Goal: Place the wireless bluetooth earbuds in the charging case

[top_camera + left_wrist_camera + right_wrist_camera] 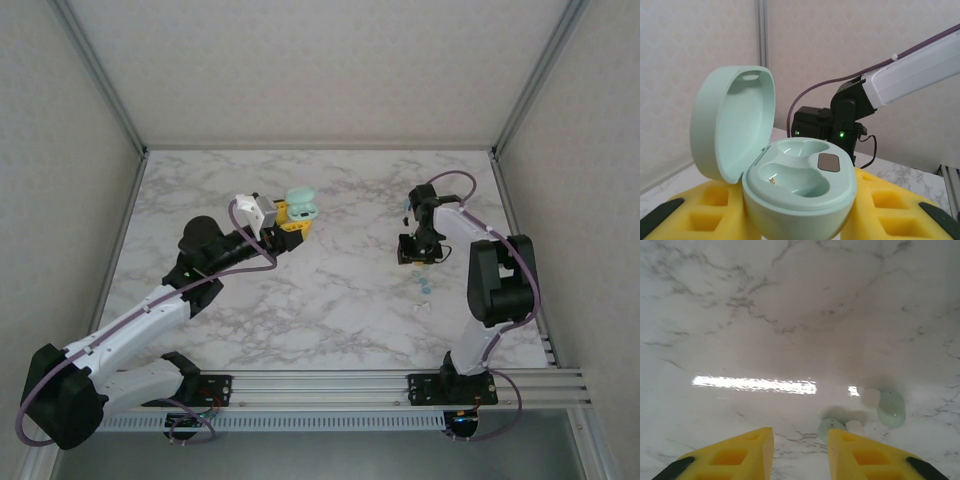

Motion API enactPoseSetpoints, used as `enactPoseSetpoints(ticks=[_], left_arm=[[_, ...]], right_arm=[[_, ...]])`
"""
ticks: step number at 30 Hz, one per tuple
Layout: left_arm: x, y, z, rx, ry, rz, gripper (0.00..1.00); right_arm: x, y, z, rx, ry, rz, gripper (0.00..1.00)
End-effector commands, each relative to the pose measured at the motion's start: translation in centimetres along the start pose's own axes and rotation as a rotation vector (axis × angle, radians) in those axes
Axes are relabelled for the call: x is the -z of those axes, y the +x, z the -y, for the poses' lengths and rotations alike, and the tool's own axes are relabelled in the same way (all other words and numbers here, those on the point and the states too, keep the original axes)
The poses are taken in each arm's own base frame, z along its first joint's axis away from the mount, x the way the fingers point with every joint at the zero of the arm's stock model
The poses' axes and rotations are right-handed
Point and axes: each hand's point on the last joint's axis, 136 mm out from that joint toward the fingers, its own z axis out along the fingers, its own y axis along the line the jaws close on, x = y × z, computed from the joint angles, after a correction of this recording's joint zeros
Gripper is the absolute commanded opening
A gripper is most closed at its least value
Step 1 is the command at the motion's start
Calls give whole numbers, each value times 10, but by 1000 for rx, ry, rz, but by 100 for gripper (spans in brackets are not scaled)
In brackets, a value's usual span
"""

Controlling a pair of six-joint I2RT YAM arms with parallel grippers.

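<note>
The charging case (pixel 800 195) is pale mint and hinged open, its lid (pixel 732 120) tilted up to the left. Both wells are empty. My left gripper (pixel 800 225) is shut on the case, with yellow fingers (pixel 695 210) on either side, and holds it above the table (pixel 300 203). Two small teal earbuds lie on the marble: one earbud (pixel 829 427) is partly hidden behind my right gripper's right finger (pixel 875 457), and the other earbud (pixel 891 409) sits farther right. My right gripper (pixel 800 455) is open just above the table, with only bare marble between its fingers. From above, the right gripper (pixel 413 255) sits just behind the earbuds (pixel 423 281).
A tiny white piece (pixel 423 307) lies on the marble table (pixel 330 300) a little nearer than the earbuds. Grey walls and metal frame posts (pixel 120 110) surround the table. The right arm (pixel 910 70) reaches across behind the held case.
</note>
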Motion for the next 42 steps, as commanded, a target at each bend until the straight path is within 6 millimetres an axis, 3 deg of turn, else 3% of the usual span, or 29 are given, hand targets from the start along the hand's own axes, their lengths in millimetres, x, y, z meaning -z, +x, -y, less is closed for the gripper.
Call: enactPoseSetpoints(ticks=[1,12,23,42], left_arm=[[2,-5,1,-9,-8,12,23],[1,-4,2,-3,-1,7,23],[1,-5,2,-4,-3,7,23],[3,-5,3,1,-5,5,23]], right_arm=[[-1,9,9,75,76,-55,35],[-5,11,13,128,114,-90,36],[-4,-1,9,159,115,-49,35],[-19,7,13,166,132,-118,33]])
